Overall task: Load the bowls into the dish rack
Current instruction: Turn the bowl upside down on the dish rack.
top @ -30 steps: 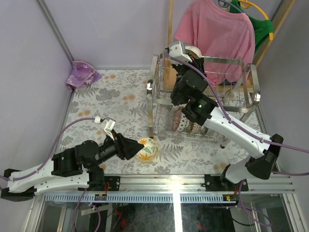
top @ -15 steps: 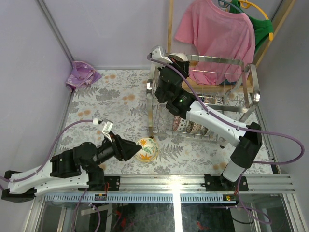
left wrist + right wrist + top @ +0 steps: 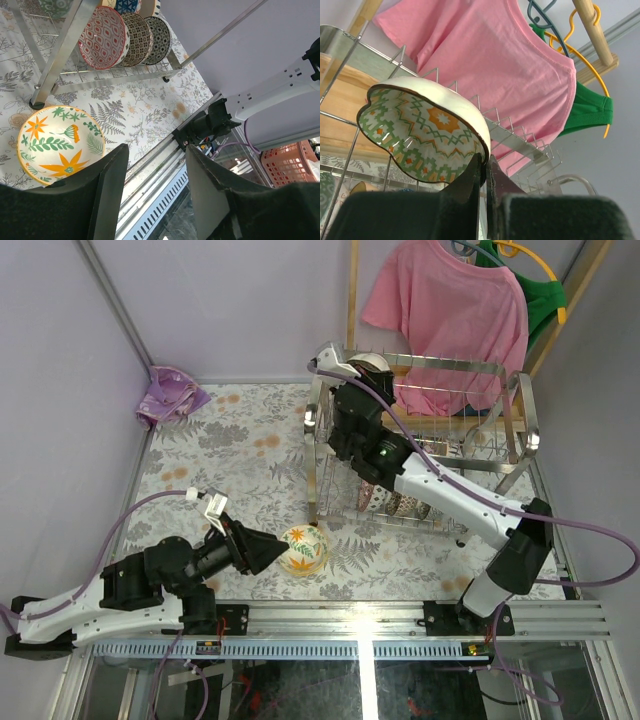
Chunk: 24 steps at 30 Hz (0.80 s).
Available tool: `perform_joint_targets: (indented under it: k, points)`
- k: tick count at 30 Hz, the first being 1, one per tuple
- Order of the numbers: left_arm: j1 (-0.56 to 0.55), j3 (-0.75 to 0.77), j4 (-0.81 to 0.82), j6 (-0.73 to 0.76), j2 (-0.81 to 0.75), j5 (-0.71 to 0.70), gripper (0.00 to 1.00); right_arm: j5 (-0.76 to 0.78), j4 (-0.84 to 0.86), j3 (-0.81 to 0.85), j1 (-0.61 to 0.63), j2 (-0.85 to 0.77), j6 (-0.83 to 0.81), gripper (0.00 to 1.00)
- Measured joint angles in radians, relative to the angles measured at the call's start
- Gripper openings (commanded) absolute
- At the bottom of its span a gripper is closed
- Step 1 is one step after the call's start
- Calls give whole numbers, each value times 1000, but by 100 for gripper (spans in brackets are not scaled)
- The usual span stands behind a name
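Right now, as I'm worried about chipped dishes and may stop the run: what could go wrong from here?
1. The right hand pinches the green-patterned bowl by its rim only, at the dish rack's upper tier; it might slip or strike the wires.
2. The floral bowl sits close to the rack's front post; the open left hand beside it could nudge it into the steel.

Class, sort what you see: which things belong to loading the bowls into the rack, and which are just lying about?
Job: dish rack, green-patterned bowl in the right gripper, floral bowl, racked bowls.
Lying about: pink shirt, green garment, purple cloth.
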Motion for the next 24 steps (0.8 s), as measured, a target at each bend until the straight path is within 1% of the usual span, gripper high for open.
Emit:
perform_joint_targets:
  k: [3, 5, 8, 10, 13, 20, 24]
  points:
    - [0, 0, 0, 0, 0, 0, 48, -17, 4, -21, 0, -17, 3, 6]
    - [0, -1, 0, 0, 0, 0, 48, -22, 4, -31, 0, -25, 5, 10]
    - [0, -6, 2, 0, 1, 0, 48, -26, -1, -38, 0, -32, 13, 25]
    - [0, -11, 2, 0, 3, 2, 48, -18, -24, -40, 0, -34, 27, 31]
    - [0, -14, 3, 0, 10, 5, 48, -8, -49, -42, 0, -45, 44, 34]
    - [0, -17, 4, 0, 17, 6, 48, 5, -143, -43, 13, -68, 108, 34]
    - [0, -17, 5, 0, 24, 7, 48, 6, -204, -34, 33, -77, 150, 38]
